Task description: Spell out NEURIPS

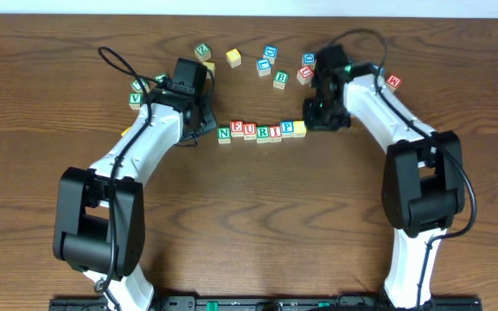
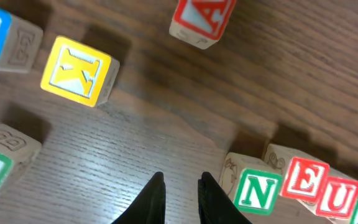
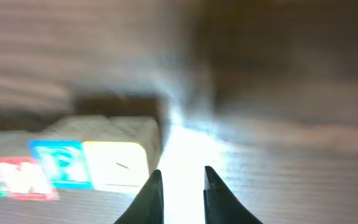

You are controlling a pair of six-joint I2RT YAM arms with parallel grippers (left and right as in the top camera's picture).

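The NEURIPS row (image 1: 262, 130) lay along the worktop (image 1: 258, 216) between the arms, its yellow-faced cube (image 3: 115, 165) at the end just beside the right claw (image 3: 182, 190), nearer that arm. Both claws stood narrowly apart and empty, the left claw (image 2: 180, 199) near the green N (image 2: 258, 191).

My table (image 1: 258, 216) is brown wood with lines in it, smooth, and a bit shiny where the light hits. The blocks (image 1: 250, 130) are pale bare wood with glossy painted faces. My arms (image 1: 141, 147) look like smooth white plastic. My fingers (image 2: 151, 202) are dull black.
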